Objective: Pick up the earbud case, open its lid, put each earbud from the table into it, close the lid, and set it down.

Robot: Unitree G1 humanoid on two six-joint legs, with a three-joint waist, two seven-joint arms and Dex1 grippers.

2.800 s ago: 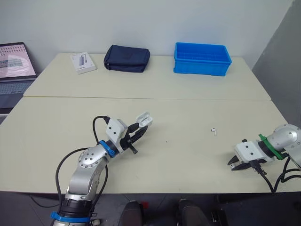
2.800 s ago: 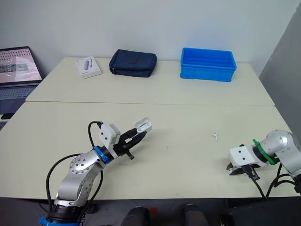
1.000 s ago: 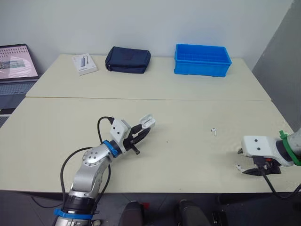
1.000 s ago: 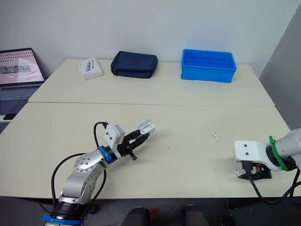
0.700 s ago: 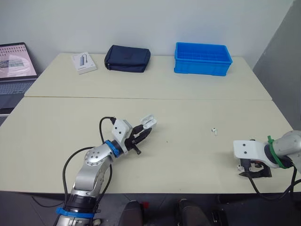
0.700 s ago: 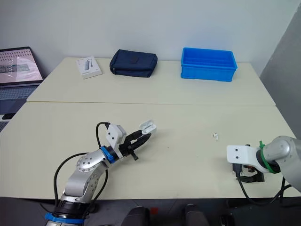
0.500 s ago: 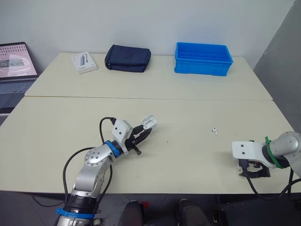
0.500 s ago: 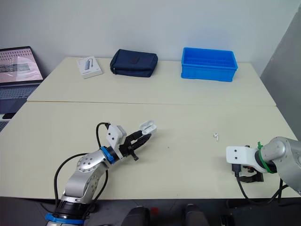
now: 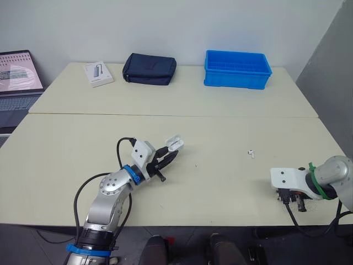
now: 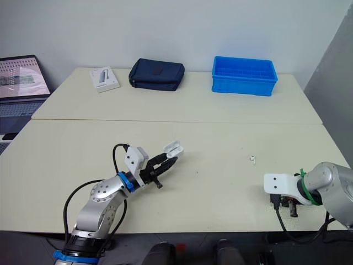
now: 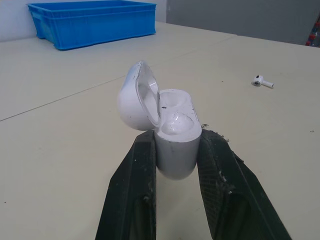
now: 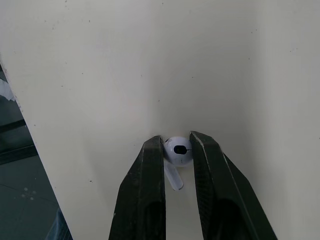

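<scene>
L gripper (image 9: pixel 163 159): I read it clamped on the earbud case (image 11: pixel 172 120), one black finger on each side of the lower body. Held over the near table (image 9: pixel 66 143), about mid-width, closer to the front edge than to the seam.
Earbud case: lid hinged open and leaning back, away from the R arm. Both sockets face up; I can't tell for sure what's in them.
R gripper (image 12: pixel 177 142): narrow gap only, fingers (image 12: pixel 152 165) pressed onto the head of the gripped earbud (image 12: pixel 179 150). Sits at the front R corner of the near table.
Gripped earbud: white, stem lying between the fingers, down at the tabletop. Can't tell if it's lifted or resting.
Loose earbud (image 9: pixel 251 153): lies flat on the near table, R of centre, between the two grippers and nearer the R one. Apart from both.
In the way: the loose earbud lies a little to the far side of the straight line from R gripper to case.
Far table (image 9: pixel 220 102): butts the near table along the seam.
Blue bin (image 9: pixel 237 69): far table, back R corner.
Dark pouch (image 9: pixel 149 68): far table, back edge, just L of the bin.
White box (image 9: pixel 99 73): far table, back L corner, beside the pouch.
Laptop (image 9: pixel 19 74): open, off the L edge of the far table.
</scene>
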